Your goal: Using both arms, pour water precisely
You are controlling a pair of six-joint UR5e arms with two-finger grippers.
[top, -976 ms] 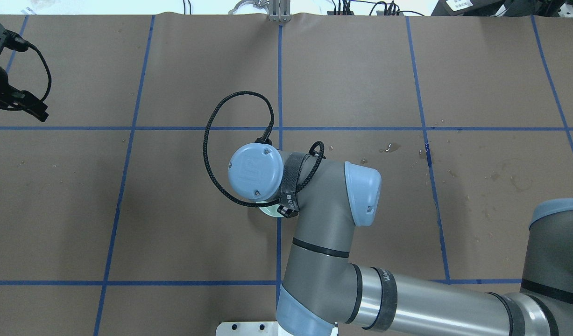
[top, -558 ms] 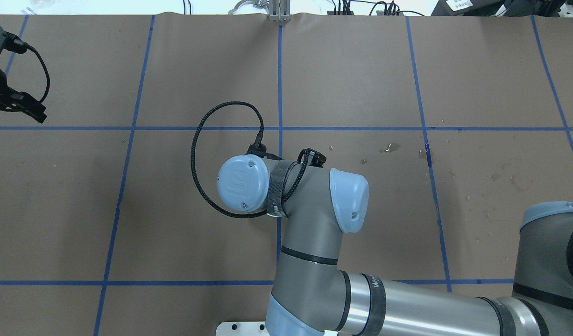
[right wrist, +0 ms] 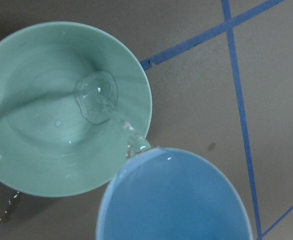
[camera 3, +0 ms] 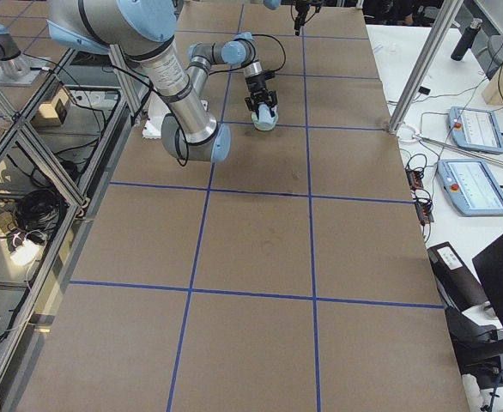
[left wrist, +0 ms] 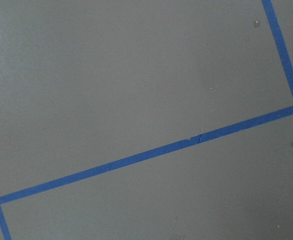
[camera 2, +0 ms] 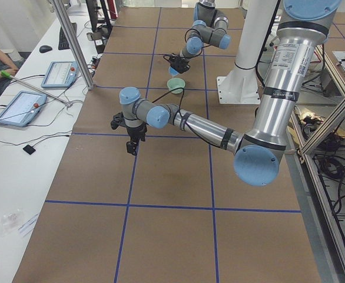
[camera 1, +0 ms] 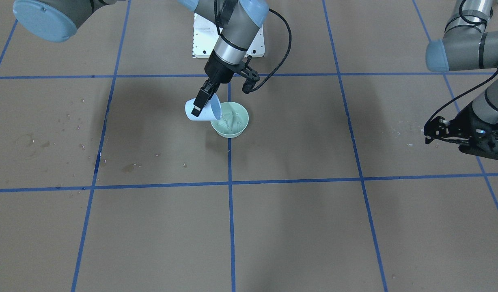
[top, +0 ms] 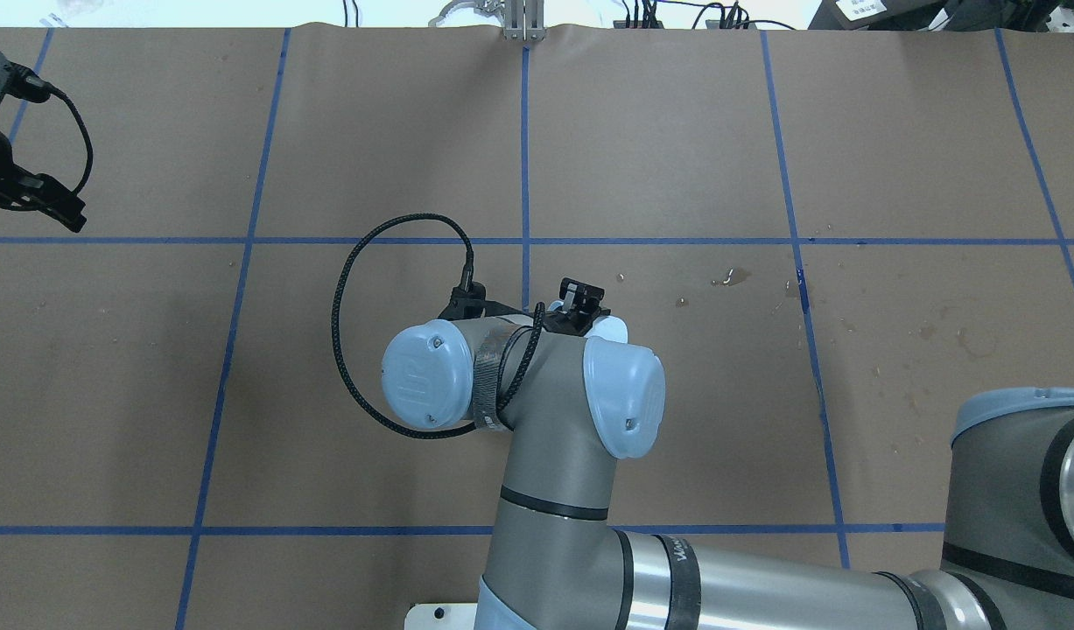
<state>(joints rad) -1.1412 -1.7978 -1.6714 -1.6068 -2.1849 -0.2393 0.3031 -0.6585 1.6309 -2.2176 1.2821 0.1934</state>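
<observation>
Below R fingers (camera 1: 199, 103) clamped on blue cup (right wrist: 174, 200), water (right wrist: 96, 97) streams into green bowl (camera 1: 231, 130).

Seen from overhead, the right arm (top: 550, 455) has drawn its wrist back toward the robot and toward the view's left. The round wrist cap (top: 427, 385) and the black cable (top: 335, 319) loop have shifted with it. The sliver of green bowl (camera 1: 229, 133) that peeked out under the wrist a second ago is now covered, while an edge of the pale blue cup (top: 615, 329) has come into sight just beyond the second blue cap (top: 624, 407).
</observation>
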